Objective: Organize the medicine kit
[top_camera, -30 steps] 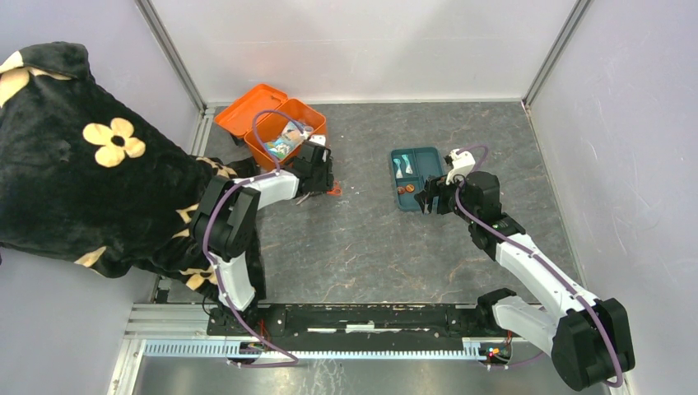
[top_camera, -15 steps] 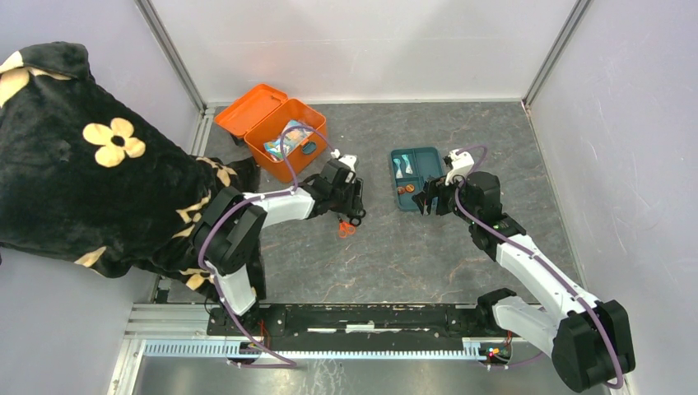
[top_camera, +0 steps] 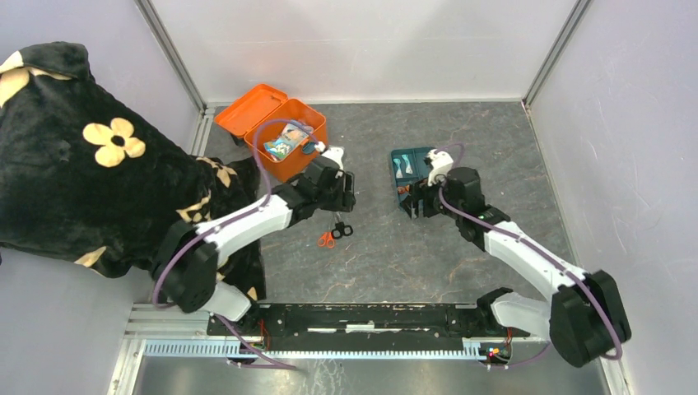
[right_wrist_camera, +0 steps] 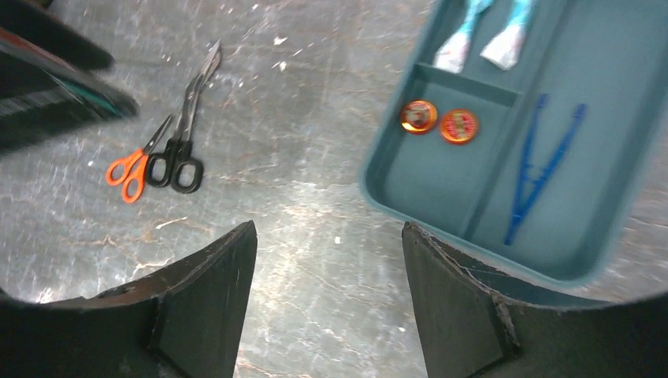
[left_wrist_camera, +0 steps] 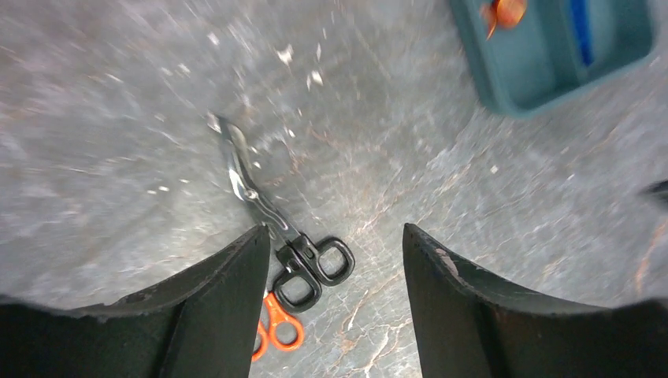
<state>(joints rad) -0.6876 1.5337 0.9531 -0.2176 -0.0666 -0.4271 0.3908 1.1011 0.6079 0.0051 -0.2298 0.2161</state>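
The medicine kit (top_camera: 290,144) stands at the far left corner of the worktop (top_camera: 387,255), its hinged lid (top_camera: 249,108) thrown back and a few packets visible inside. The teal compartment tray (right_wrist_camera: 378,185) lies apart from it, toward the far edge and right of centre. It holds two round orange tins (right_wrist_camera: 438,120), blue tweezers (right_wrist_camera: 539,169) and two small sachets (right_wrist_camera: 482,39).

Two items are loose near the middle of the worktop: black-handled shears (left_wrist_camera: 264,206) and orange-handled scissors (left_wrist_camera: 277,331), side by side with their handles touching.

The left gripper (left_wrist_camera: 335,236) hangs well above the shears' blades, jaws apart and gripping nothing. The right gripper (right_wrist_camera: 329,228) hovers by the tray's near left corner, also spread and empty.

Assessment: the work is partly done. The tray is stocked and the box is part-filled, but both cutting tools remain to be stowed. The tray presumably has to be seated in the box and the lid shut.
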